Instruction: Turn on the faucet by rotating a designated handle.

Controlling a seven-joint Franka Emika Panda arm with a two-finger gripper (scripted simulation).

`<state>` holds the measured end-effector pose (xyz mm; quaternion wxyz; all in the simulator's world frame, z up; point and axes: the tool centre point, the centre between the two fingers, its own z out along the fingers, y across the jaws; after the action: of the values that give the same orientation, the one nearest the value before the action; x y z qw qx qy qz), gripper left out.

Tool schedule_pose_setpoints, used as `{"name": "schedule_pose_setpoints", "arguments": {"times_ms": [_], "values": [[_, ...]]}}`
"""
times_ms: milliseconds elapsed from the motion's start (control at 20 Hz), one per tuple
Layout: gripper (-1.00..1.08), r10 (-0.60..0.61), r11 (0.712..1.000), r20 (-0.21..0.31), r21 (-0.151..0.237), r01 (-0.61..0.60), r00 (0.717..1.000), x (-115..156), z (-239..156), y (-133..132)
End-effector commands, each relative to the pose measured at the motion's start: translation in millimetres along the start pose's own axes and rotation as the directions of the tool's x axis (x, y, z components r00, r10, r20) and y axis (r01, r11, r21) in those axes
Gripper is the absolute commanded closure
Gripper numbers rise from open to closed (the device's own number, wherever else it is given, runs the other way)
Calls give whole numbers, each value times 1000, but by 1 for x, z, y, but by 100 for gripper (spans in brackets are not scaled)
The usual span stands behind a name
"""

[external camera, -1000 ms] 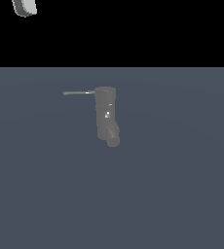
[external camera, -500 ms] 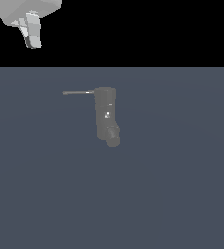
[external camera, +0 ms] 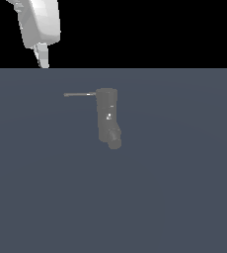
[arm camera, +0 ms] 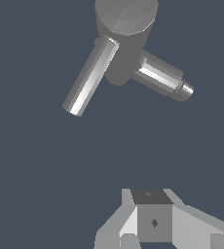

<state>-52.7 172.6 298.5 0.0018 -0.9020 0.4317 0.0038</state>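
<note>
The handle [external camera: 79, 94], a thin straight grey rod, untouched at the top of the faucet.
It projects level from the top of the dull grey upright cylindrical faucet [external camera: 107, 114] toward the exterior view's left, its long axis running sideways; the stubby spout [external camera: 114, 142] angles off the faucet's lower end. The white gripper [external camera: 43, 58] hangs well apart from the faucet, above and beyond the rod's free tip, so the reach looks to be downward. Whether its jaws stand wide or narrow cannot be told.

Grey faucet [external camera: 107, 118], sideways handle [external camera: 79, 94]
</note>
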Motion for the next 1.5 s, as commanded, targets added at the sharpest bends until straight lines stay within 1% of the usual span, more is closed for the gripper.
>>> {"name": "schedule_pose_setpoints", "arguments": {"times_ms": [0, 350, 800, 1150, 1450], "values": [[108, 46, 999, -1, 1, -46, 999, 7, 9, -12], [108, 181, 984, -3, 2, -181, 984, 31, 37, -45], [108, 352, 936, -8, 2, -352, 936, 69, 72, -83], [108, 438, 899, -10, 3, -438, 899, 93, 90, -100], [108, 470, 883, -9, 4, -470, 883, 102, 96, -106]]}}
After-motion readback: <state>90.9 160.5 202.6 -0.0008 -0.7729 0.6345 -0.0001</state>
